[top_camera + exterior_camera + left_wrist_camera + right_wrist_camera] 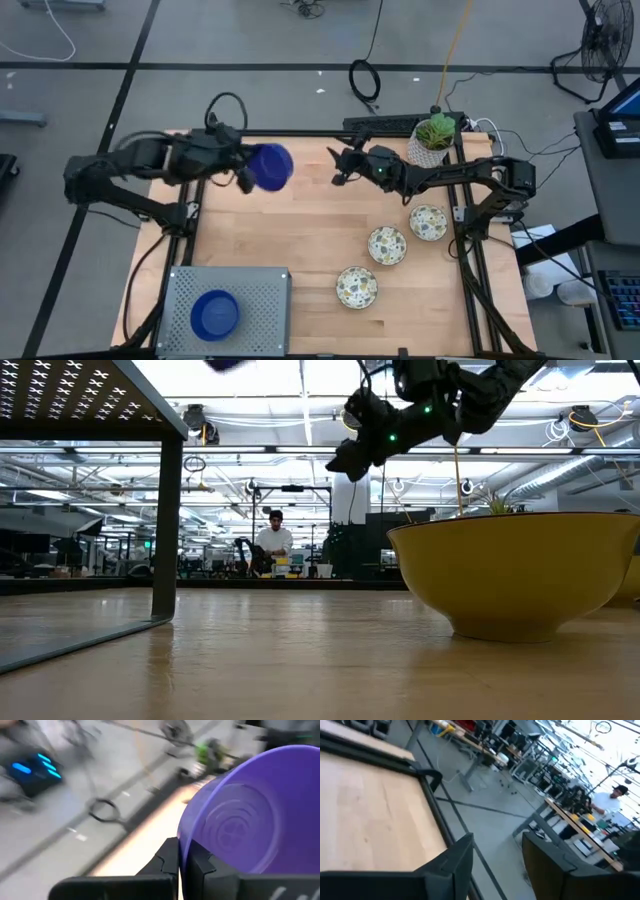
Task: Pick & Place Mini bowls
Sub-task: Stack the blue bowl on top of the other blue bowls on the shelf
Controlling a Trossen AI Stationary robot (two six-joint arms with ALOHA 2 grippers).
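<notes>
Reaching in from the left edge of the high view, the left arm is stretching almost level across the far part of the counter (300, 240), its wrist turned so that the left tool (243, 170) is pointing toward the middle; the left tool is clamping the rim of a blue mini bowl (269, 166), which is hanging in the air on its edge, clear of the wood; in the left wrist view the same bowl (250, 815) is showing its ringed inside, with the two dark fingers (167, 862) pinching the rim from either side.

The right arm is coming in from the right side, elbow bent near the counter's right rail, forearm lying low and pointing leftward; the right tool (343, 163) is hovering above the far edge, near the bowl but not touching it; its jaws are standing apart with a moderate gap and nothing between them, as the right wrist view is showing.

A second blue mini bowl (214, 313) is sitting on the perforated grey tray (265, 290) at the near left corner; three speckled mini bowls (387, 245) are lying upright on the counter's right half in a slanting row, each apart from the next; a potted plant (433, 140) is standing at the far right corner; a person (273, 540) is showing far off in the low view.
</notes>
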